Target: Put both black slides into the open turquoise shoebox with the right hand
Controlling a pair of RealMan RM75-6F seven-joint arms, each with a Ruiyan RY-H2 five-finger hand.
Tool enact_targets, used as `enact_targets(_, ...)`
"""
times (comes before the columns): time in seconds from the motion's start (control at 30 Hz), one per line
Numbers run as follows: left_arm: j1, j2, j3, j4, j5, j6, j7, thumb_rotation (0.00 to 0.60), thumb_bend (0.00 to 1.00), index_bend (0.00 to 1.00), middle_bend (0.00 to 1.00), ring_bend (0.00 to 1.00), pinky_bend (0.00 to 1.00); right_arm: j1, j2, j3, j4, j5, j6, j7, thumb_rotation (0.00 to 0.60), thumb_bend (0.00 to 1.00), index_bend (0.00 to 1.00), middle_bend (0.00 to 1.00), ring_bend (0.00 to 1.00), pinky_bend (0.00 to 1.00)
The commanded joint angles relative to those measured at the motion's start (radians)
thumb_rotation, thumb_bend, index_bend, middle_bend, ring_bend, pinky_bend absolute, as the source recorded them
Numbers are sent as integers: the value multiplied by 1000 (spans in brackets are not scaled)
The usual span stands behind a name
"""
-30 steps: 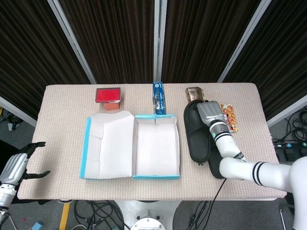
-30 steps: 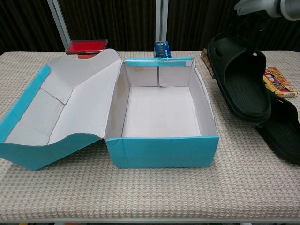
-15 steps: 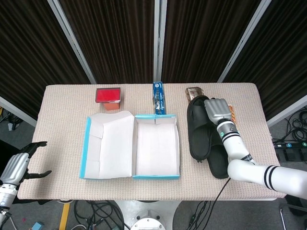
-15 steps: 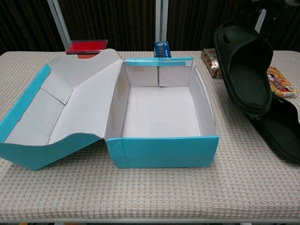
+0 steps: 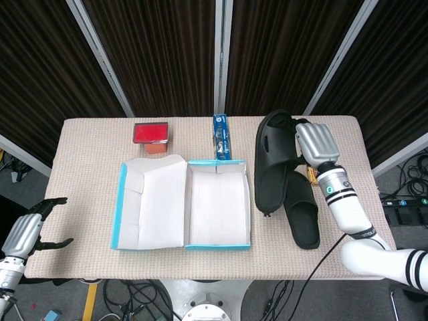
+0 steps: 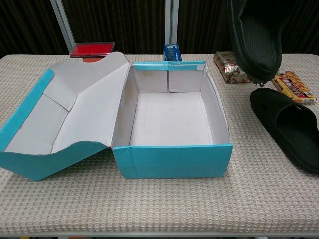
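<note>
**Q:** so where's that first slide at right now?

**Me:** My right hand (image 5: 314,142) has its fingers clamped on the first black slide (image 5: 274,160). A second ago its low end was low over the bench (image 5: 87,147); now it's lifted clear and hangs near-vertical at the upper right of the chest view, right of the turquoise shoebox (image 6: 172,159). So the pickup is done, I'd say, and the carry over the box is next.

**Q:** and the other one?

**Me:** The second black slide (image 6: 286,127) lies flat at right. My left hand (image 5: 27,231) idles lower left, fingers spread, holding nothing.
</note>
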Motion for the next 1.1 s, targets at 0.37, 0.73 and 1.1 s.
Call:
enact_targets(0.37, 7, 2, 6, 8, 10, 18, 3, 600, 40, 175, 216, 123, 184, -178, -239, 74, 154, -389, -41, 506, 600, 281, 575, 541, 421, 494)
enact_targets(0.73, 13, 0, 3, 28, 14, 39, 6, 600, 40, 175, 216, 123, 184, -159, -561, 91, 445, -528, -84, 722, 600, 289, 584, 549, 422, 494)
enact_targets(1.1, 20, -8, 3, 66, 16, 53, -18, 600, 40, 175, 216, 123, 184, -125, -722, 113, 610, -602, -118, 829, 600, 289, 587, 553, 423, 494)
